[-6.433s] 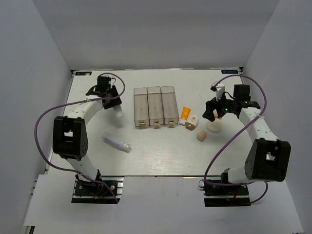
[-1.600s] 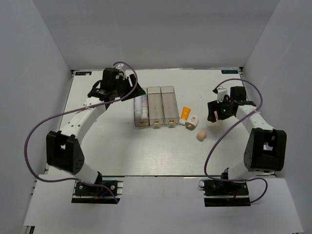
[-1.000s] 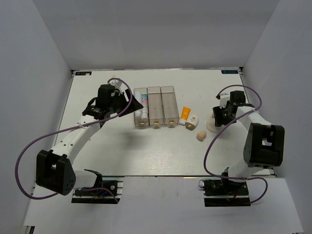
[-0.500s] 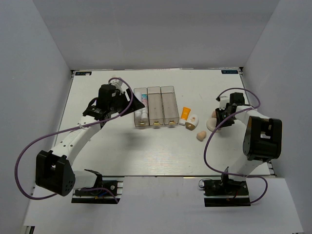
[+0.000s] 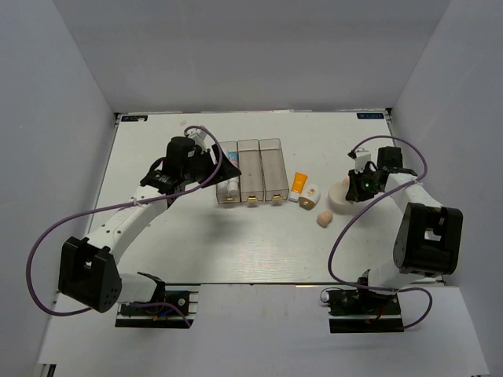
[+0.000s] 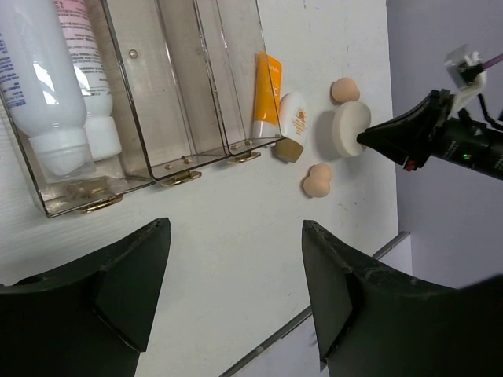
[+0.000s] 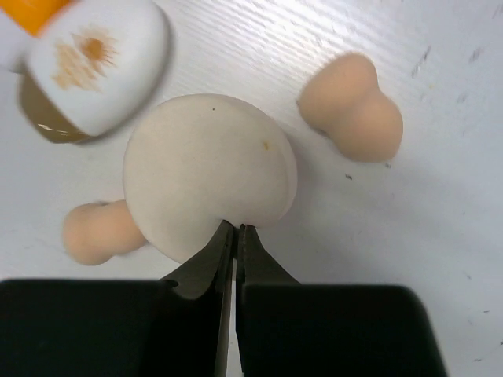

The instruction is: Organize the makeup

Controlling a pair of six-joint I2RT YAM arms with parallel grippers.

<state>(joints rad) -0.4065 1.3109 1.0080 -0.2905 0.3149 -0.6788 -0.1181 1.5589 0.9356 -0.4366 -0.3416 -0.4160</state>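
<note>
A: What's hidden or cut off?

B: Rt wrist view: second sponge [image 7: 94, 232], lower left, sits half behind the puff [image 7: 208, 177]. First sponge [image 7: 354, 106] shows whole, upper right, apart from the puff. Orange tube [image 7: 31, 12] is clipped by the upper-left corner. Left wrist view: blue-printed tube [image 6: 35, 71] and pink-printed tube [image 6: 86, 78] both run off the top edge. Top view: left pincer [image 5: 226, 167] covers most of them.

A: Any writing?

B: The blue and pink print is too small to read. Small white bottle [image 7: 94, 63] w/ a brownish end has an orange sun mark, no legible words.

A: Pincers?

B: Right pincer [image 7: 236, 230]: fingers nearly together, just a sliver btwn them, nipping the puff's lower rim. Can't tell if the puff is off the table [image 6: 204, 204]. Left pincer: spread wide, holding nothing, high over the tray's [image 6: 181, 94] leftmost compartment.

A: Where's the makeup?

B: Left wrist view: both printed tubes lie side by side in the tray's leftmost compartment, caps toward the bottom of the frame. Orange tube lies just right of the tray, white bottle just beside it. Puff and both sponges are further right, near each other.
</note>
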